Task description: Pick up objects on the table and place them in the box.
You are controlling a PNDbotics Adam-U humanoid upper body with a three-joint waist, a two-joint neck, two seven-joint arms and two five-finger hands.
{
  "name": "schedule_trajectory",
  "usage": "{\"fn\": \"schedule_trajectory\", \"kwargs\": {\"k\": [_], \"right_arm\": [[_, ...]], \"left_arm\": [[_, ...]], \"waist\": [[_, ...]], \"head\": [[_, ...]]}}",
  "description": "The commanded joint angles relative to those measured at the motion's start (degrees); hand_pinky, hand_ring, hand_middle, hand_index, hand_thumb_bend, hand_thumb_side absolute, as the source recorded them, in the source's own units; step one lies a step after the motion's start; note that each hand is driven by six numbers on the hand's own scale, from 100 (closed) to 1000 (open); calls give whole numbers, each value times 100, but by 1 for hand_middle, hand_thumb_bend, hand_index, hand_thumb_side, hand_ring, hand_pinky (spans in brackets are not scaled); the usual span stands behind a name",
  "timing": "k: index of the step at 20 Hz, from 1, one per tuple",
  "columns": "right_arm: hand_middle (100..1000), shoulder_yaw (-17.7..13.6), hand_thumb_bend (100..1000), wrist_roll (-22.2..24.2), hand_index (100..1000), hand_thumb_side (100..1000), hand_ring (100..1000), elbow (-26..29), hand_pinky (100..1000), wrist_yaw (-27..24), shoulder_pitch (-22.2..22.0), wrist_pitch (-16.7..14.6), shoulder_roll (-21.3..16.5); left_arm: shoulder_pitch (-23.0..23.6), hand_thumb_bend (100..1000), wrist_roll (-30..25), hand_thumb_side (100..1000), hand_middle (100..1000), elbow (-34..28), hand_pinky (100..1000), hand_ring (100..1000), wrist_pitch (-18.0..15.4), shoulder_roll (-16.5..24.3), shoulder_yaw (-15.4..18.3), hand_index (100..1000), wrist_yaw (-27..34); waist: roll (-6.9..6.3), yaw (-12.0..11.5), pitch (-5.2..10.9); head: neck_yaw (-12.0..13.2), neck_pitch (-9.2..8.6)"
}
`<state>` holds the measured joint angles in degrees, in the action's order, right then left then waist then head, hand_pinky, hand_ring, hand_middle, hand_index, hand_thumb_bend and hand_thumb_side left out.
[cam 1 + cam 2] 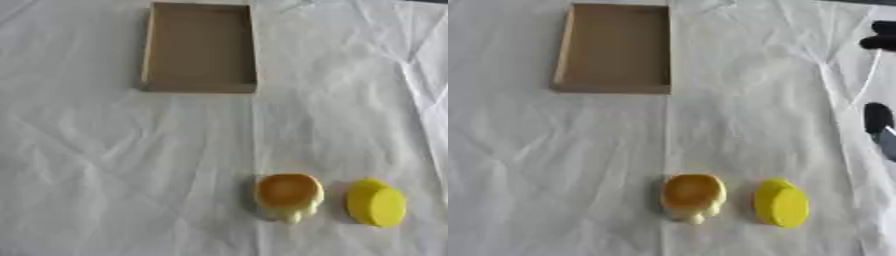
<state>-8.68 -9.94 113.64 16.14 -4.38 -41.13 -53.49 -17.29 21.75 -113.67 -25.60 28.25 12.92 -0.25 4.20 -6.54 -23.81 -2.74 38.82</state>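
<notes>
We seem to be looking at a staged test bench rather than a lived-in room: a table draped in a creased white cloth (105,165), with only a shallow cardboard box (200,47) and two small yellowish toy-like objects (289,196) (376,203) set out. We cannot tell more of the room

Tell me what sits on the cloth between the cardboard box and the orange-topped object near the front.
Nothing: between the box and the orange-topped object lies only bare, creased white cloth, seen in both eye views.
</notes>
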Motion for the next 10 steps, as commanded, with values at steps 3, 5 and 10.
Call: {"fn": "schedule_trajectory", "kwargs": {"k": [3,5,10], "right_arm": [[835,25,100,-454,923,431,953,95,895,936,-397,-336,-397],[838,53,100,-620,922,438,952,95,893,1276,-516,-417,-418],[840,252,100,-876,924,477,954,95,896,1900,-564,-535,-462]], "left_arm": [[92,166,57,561,808,-92,864,861,-18,218,75,862,-123],[124,164,60,563,808,-92,864,862,-17,223,72,862,-144],[147,160,33,567,809,-92,864,862,1,207,44,863,-154]], "waist": [[-43,55,139],[-50,74,142],[-65,78,139]], "head": [[61,44],[75,37],[51,1]]}}
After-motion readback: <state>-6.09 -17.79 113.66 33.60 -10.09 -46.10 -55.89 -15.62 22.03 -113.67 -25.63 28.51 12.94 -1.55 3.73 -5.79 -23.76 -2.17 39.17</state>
